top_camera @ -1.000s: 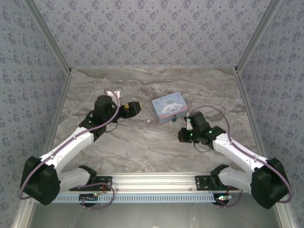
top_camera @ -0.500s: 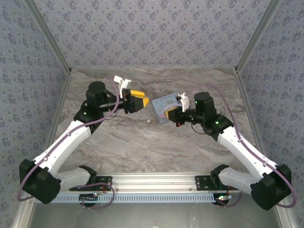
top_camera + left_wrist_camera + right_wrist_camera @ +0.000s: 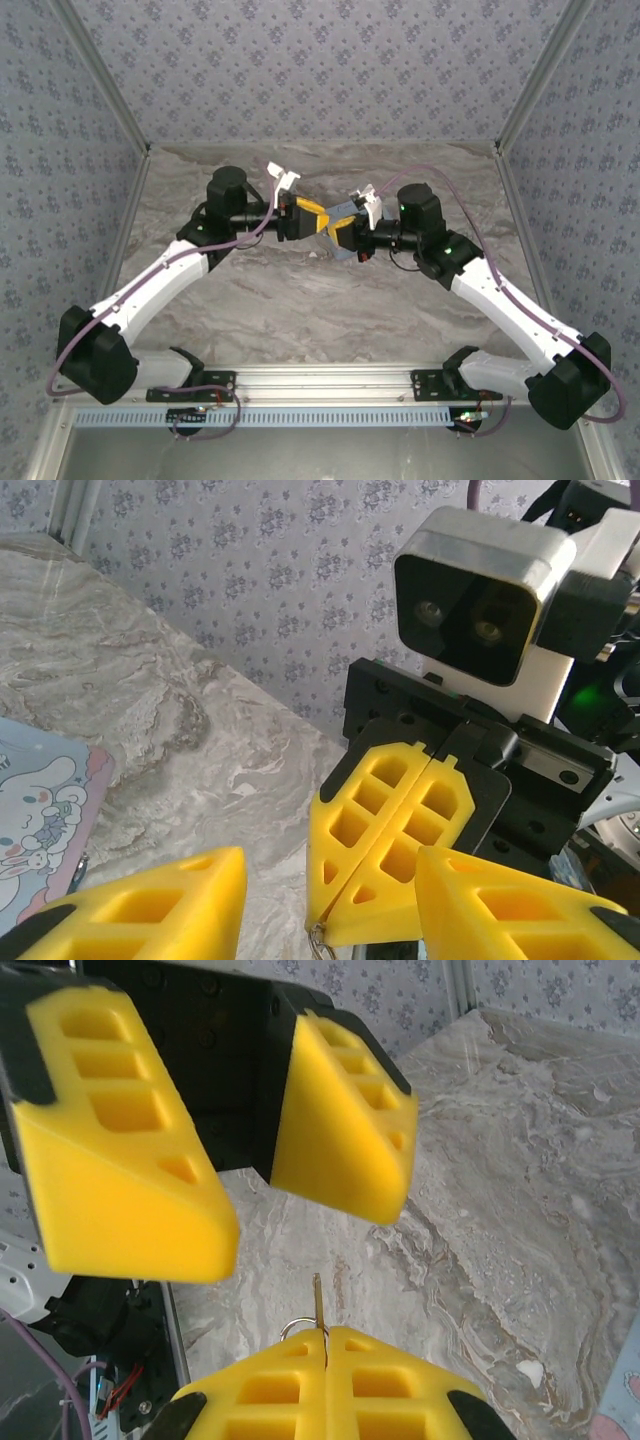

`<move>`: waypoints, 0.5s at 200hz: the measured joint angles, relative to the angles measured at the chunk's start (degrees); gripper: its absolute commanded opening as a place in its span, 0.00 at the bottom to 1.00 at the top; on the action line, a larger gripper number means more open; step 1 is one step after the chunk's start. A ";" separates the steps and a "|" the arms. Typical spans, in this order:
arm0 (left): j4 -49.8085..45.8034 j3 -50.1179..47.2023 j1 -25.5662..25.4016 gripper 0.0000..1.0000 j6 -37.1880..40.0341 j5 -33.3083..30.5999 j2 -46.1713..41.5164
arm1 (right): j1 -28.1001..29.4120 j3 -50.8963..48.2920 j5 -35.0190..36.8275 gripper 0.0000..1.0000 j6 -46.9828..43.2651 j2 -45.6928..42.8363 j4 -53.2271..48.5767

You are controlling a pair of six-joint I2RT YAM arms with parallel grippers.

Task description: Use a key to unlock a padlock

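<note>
The key (image 3: pixel 318 1305) is clamped between the closed yellow fingers of the right gripper (image 3: pixel 325 1338). In the right wrist view its thin blade projects upward from the seam between the two pads at bottom centre. A silvery key ring (image 3: pixel 292 1328) lies against the fingertips just left of the blade. In the left wrist view the same ring (image 3: pixel 318 942) hangs at the tip of the closed pair, bottom centre. The padlock cannot be identified with certainty: a small dark fitting (image 3: pixel 79 866) sits on the edge of the light-blue cartoon-printed tin (image 3: pixel 35 810) at the lower left of the left wrist view, too small to resolve. The left gripper (image 3: pixel 255 1210) is released, its two yellow fingers standing apart with a clear gap. They face the key blade from the upper half of the right wrist view without touching it. In the left wrist view the right gripper's fingertips appear between the left gripper's two fingers (image 3: pixel 170 900). In the top view both grippers meet tip to tip just above the centre of the frame, in front of the tin (image 3: pixel 336 212), which they largely cover. The tin rests on the marble-patterned desk (image 3: pixel 300 300), enclosed by floral-patterned walls (image 3: pixel 320 70).
</note>
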 measured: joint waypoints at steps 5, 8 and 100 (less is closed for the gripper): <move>-0.02 0.02 -0.09 0.43 0.02 0.00 0.02 | 0.00 0.00 0.00 0.00 0.00 0.00 0.22; -0.02 0.02 -0.09 0.43 0.11 -0.02 0.02 | 0.00 0.00 0.00 0.00 0.02 0.02 0.37; -1.46 0.04 -1.07 0.15 1.40 0.07 0.04 | 0.20 0.00 0.00 0.00 0.98 0.22 2.75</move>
